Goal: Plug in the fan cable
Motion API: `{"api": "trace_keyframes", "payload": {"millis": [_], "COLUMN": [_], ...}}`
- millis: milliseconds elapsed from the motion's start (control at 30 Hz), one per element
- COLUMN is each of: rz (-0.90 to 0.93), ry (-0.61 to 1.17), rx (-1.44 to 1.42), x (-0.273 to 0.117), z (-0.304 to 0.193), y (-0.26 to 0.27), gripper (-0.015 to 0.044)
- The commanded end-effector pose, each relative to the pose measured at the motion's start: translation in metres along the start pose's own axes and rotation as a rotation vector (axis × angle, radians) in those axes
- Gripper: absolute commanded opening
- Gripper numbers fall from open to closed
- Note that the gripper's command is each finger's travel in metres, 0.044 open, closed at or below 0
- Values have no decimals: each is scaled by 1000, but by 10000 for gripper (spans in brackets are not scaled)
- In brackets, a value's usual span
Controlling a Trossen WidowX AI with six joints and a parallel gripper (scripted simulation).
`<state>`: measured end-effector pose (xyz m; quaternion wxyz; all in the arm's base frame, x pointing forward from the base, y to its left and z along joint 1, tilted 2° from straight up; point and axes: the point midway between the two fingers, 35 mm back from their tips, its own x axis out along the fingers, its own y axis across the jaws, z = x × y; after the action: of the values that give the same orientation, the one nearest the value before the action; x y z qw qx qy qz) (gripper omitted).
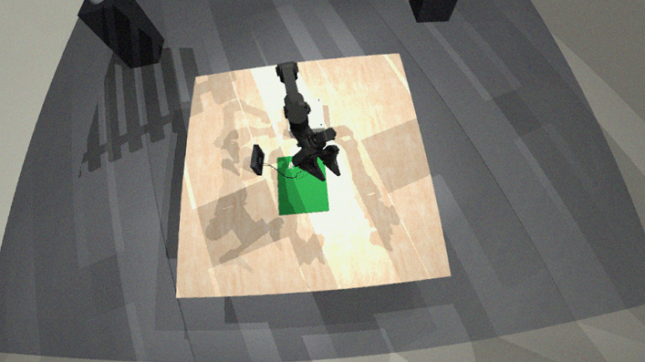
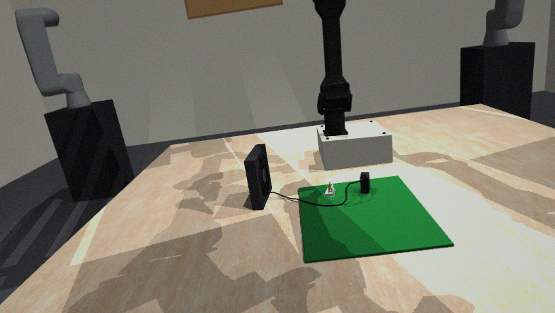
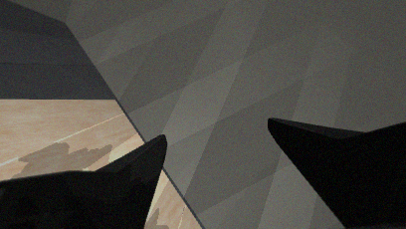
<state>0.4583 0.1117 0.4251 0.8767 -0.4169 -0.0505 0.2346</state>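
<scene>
The green board point(image 1: 305, 199) point(image 2: 388, 225) lies on the table. The white four-pin header point(image 1: 291, 165) point(image 2: 330, 191) stands near its back left corner. The black plug point(image 2: 364, 182) stands upright on the board to the right of the header, apart from it; in the top view the arm hides it. The thin black cable point(image 2: 327, 205) runs from the plug to the black fan point(image 1: 257, 160) point(image 2: 257, 177), upright left of the board. My gripper point(image 1: 331, 177) point(image 3: 216, 131) is open and empty, high above the table and out of the exterior view.
The arm rises from a white base block point(image 2: 355, 151) behind the board. Black pedestals with grey arms stand beyond the table, at back left point(image 1: 122, 26) point(image 2: 89, 151) and back right point(image 2: 497, 77). The wrist view shows the table edge and floor, with neither plug nor header.
</scene>
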Motion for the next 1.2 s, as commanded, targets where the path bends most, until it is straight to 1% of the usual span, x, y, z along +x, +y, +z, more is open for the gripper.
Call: {"api": "trace_keyframes", "payload": {"millis": [0, 200, 367, 533, 700, 800, 1033, 1167], "rz": [199, 507, 817, 1153, 1494, 1556, 1556, 1555], "ry": [189, 301, 300, 194, -38, -98, -98, -98], "rx": [-275, -571, -807, -1013, -1174, -1197, -1197, -1197], "x": [-9, -36, -75, -125, -185, -197, -197, -190], "z": [-58, -113, -151, -178, -194, -196, -196, -212], "y": [54, 118, 170, 218, 258, 265, 265, 282], "gripper": [440, 440, 440, 440, 440, 440, 440, 440]}}
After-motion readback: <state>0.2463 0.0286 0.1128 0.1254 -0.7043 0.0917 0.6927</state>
